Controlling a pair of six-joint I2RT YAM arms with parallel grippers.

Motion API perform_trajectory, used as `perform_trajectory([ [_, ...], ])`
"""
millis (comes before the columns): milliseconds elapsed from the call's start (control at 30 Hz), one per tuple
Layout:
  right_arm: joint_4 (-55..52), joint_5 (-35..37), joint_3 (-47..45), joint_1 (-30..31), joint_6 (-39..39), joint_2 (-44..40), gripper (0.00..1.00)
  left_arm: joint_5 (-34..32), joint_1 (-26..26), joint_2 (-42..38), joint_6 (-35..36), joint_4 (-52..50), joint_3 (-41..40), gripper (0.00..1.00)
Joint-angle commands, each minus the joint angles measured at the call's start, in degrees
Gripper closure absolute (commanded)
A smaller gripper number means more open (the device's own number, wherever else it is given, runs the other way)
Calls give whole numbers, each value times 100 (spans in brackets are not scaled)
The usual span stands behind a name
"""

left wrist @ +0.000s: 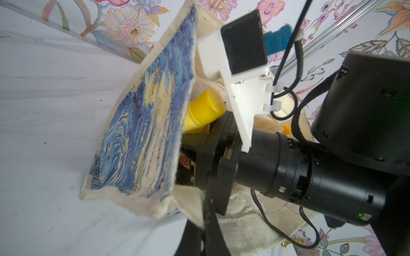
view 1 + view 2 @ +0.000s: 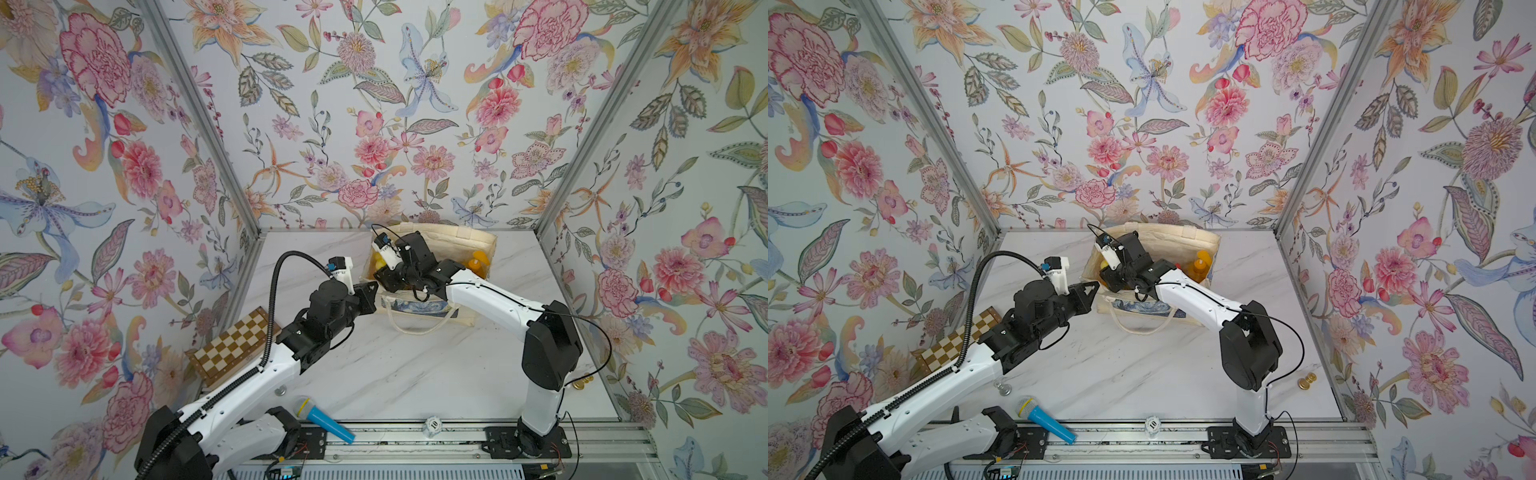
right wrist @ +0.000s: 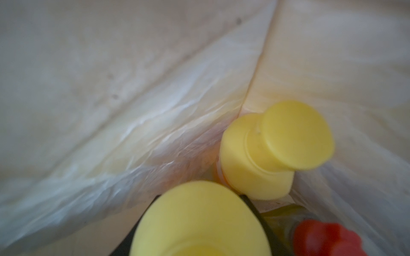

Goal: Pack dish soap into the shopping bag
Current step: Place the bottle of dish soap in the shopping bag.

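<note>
The cream shopping bag (image 2: pixel 457 239) (image 2: pixel 1183 241) stands open at the back of the table; its blue painted front (image 1: pixel 142 124) faces the left wrist view. My left gripper (image 2: pixel 371 291) (image 2: pixel 1092 289) (image 1: pixel 205 221) is shut on the bag's left rim corner. My right gripper (image 2: pixel 384 274) (image 2: pixel 1106 276) (image 3: pixel 199 221) reaches down inside the bag, shut on a yellow-capped dish soap bottle (image 3: pixel 199 212) (image 1: pixel 204 110). Beside it inside the bag stand another yellow-capped bottle (image 3: pixel 266 155) and a red-capped one (image 3: pixel 326 239). An orange bottle (image 2: pixel 478 262) (image 2: pixel 1200 264) stands at the bag's right end.
A folded chessboard (image 2: pixel 237 345) leans at the left wall. A blue toy microphone (image 2: pixel 324 419) (image 2: pixel 1044 419) lies at the front edge, a white "10" chip (image 2: pixel 432 424) on the front rail. A small gold piece (image 2: pixel 1307 380) sits by the right wall.
</note>
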Motion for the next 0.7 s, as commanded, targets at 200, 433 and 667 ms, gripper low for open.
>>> perform_trajectory([
  [200,234,-12,112,22,-116,205,67,-53,12,-381,62,883,455,100],
  [433,213,-22,123,41,-90,232,59,-6,11,-379,106,876,526,100],
  [667,179,-40,133,76,-72,171,42,-6,7,-346,106,870,526,100],
])
